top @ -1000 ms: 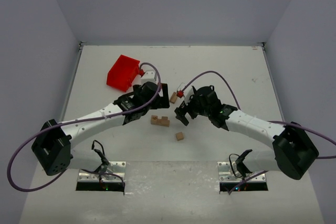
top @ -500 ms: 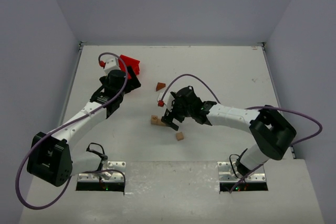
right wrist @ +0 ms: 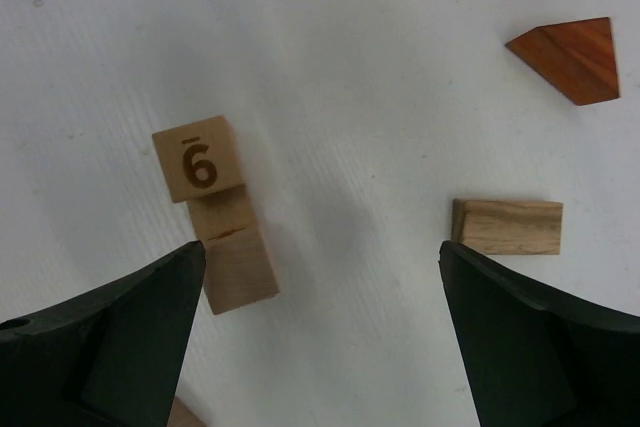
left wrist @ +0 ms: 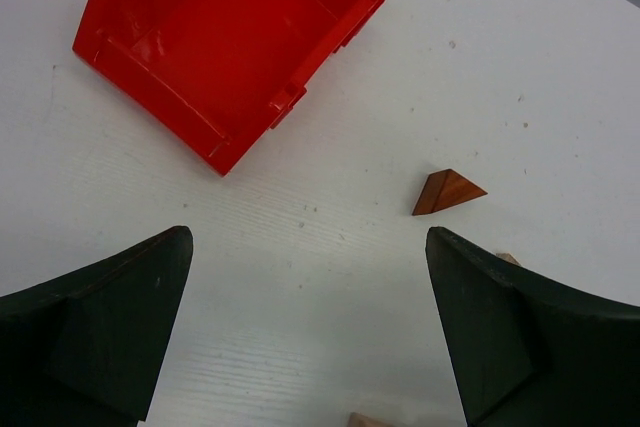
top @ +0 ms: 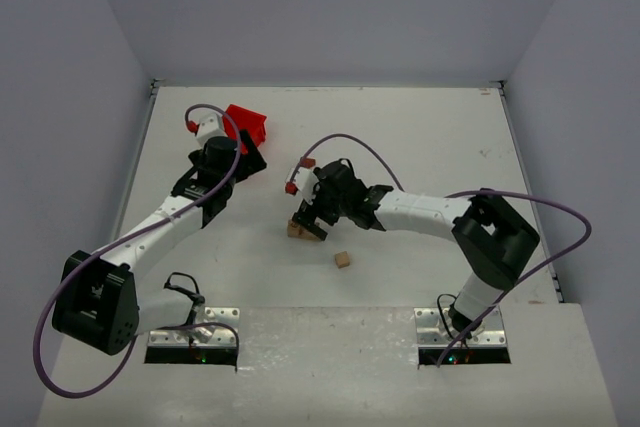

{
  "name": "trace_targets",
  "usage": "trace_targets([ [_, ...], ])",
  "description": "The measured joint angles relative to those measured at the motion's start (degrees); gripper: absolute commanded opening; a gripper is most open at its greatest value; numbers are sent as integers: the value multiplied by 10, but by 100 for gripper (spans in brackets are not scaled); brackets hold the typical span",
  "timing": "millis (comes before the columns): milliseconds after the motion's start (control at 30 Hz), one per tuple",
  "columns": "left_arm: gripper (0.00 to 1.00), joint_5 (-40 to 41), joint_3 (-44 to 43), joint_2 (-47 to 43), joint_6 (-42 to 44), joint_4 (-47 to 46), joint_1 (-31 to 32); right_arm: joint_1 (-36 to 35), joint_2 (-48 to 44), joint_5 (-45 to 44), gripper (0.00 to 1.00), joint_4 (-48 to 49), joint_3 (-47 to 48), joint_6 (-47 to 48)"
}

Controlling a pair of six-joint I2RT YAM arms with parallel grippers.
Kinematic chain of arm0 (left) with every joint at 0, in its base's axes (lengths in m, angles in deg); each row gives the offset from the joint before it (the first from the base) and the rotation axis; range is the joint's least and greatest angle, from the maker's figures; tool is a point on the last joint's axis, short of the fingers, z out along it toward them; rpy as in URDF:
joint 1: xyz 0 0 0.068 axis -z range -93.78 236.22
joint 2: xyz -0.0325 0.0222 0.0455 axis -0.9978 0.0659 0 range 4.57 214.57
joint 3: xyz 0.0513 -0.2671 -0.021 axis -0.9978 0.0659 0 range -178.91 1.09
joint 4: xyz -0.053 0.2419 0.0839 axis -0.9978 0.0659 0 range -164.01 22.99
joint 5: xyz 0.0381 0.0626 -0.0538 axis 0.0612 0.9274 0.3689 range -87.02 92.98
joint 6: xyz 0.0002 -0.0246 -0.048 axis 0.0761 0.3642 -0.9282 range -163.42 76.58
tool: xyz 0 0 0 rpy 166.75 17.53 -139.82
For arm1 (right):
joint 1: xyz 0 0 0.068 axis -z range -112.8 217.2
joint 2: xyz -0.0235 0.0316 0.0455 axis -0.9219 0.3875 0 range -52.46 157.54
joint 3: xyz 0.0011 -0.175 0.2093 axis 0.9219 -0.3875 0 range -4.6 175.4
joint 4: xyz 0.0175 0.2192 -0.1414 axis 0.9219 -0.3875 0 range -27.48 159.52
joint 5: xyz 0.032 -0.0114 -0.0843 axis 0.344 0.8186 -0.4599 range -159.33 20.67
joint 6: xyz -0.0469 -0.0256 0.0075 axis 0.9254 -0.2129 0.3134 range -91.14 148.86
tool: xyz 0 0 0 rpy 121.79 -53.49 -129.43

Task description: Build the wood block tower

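Note:
In the right wrist view a pale cube marked 6 (right wrist: 198,159) is lined up with more pale blocks (right wrist: 238,267) in a short stack, just off my left fingertip. A tan slab (right wrist: 507,226) lies flat by the right fingertip. A reddish-brown wedge (right wrist: 570,59) lies farther off, and it also shows in the left wrist view (left wrist: 447,192). My right gripper (right wrist: 322,257) is open and empty above the table between stack and slab, and it shows in the top view (top: 308,219). My left gripper (left wrist: 308,247) is open and empty over bare table near the wedge.
A red plastic bin (left wrist: 230,37) lies empty just beyond the left gripper, at the back left in the top view (top: 246,125). A loose pale cube (top: 343,260) sits in front of the right gripper. White walls enclose the table.

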Motion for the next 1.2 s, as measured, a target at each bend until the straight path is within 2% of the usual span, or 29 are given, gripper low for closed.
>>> trace_targets([
  [300, 100, -9, 7, 0, -3, -22, 0, 0, 37, -133, 99, -4, 65, -40],
  [500, 100, -11, 9, 1, -4, -26, 0, 11, 74, -172, 99, -12, 91, -53],
  [667, 100, -17, 10, 1, -4, -28, 0, 61, 94, -120, 99, -31, 102, -55],
  [933, 100, -28, 11, 3, 1, -37, 0, 162, 128, 44, 99, -69, 143, 8],
  [1200, 100, -34, 11, 5, 6, -43, 0, 164, 193, 92, 99, -109, 188, 74],
])
